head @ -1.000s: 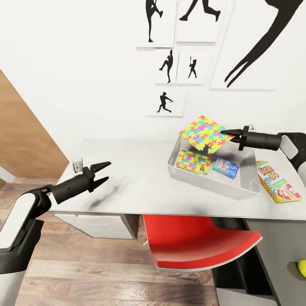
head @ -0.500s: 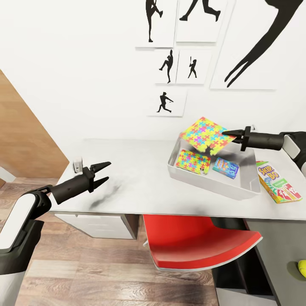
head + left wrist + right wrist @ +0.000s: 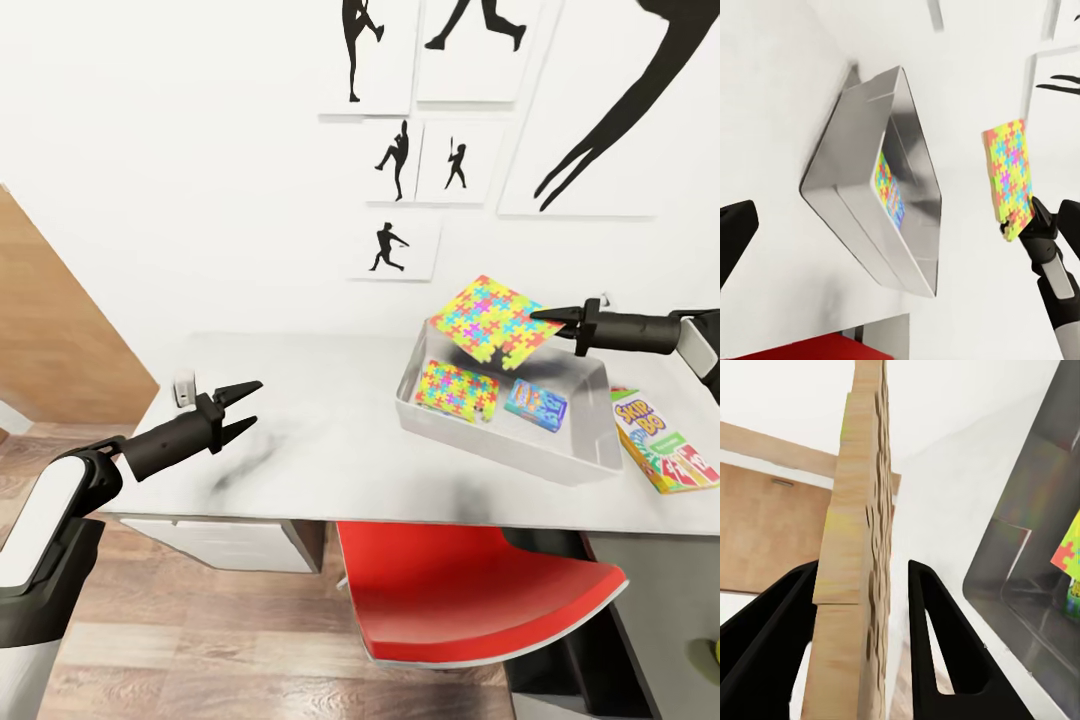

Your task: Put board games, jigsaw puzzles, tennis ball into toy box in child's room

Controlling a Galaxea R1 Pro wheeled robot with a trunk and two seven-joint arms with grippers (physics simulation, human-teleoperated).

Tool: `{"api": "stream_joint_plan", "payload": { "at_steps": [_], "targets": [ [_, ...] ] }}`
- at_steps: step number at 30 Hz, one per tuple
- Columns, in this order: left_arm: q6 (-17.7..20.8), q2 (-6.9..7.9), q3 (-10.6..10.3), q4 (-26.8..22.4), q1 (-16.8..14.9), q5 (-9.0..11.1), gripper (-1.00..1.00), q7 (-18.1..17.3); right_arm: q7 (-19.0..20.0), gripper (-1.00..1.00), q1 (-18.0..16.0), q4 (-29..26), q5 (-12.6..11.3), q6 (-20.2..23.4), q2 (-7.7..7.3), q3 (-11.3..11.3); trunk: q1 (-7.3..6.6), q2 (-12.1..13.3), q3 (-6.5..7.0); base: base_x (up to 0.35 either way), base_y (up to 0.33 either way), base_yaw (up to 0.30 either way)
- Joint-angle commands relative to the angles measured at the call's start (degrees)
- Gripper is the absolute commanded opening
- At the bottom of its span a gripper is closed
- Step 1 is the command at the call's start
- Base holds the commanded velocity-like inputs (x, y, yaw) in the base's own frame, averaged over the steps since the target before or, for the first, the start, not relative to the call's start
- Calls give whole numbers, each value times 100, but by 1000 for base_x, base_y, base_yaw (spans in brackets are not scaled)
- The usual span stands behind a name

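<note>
Head view: right tool pinching the right edge of a jigsaw puzzle, held tilted in the air above the far part of the toy box. Inside the box, a second puzzle flat at the left and a small blue game box just beside it to the right. On the desk, just right of the box, a green card game. Left tool spread open with nothing in it, hovering over the desk's left part, well apart from the box. Red chair tucked under the near edge of the desk. Dark figure prints on the far wall.

Left wrist view: grey toy box on the white desk, a strip of colourful puzzle visible inside it; held puzzle in the air beyond it, gripped at one edge by the right tool.

Right wrist view: puzzle seen edge-on between the two black fingers, one finger against it; whether the other touches, cannot tell. Toy box wall beyond.
</note>
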Motion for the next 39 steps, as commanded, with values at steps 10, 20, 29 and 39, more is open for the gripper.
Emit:
{"api": "stream_joint_plan", "payload": {
  "at_steps": [10, 20, 29, 39],
  "targets": [
    [15, -8, -2, -8, -7, 43, 100, 67, 31, -100, 37, -61, -16, 34, -64, 40, 4, -10, -9, 34, 0, 0],
    [15, -13, -3, -9, -7, 37, 100, 69, 39, -100, 45, -89, -22, 34, -193, 42, 4, -10, -9, 7, 0, 0],
    [11, -30, -4, -9, -7, 35, 100, 74, 45, -100, 48, -100, -24, 34, -242, 35, 4, -10, -9, 1, 0, 0],
    [10, -41, -19, -13, -7, 29, 100, 64, 52, -100, 104, -105, -24, 34, -252, 43, 4, -10, -9, 50, 31, 0]
  ]
}}
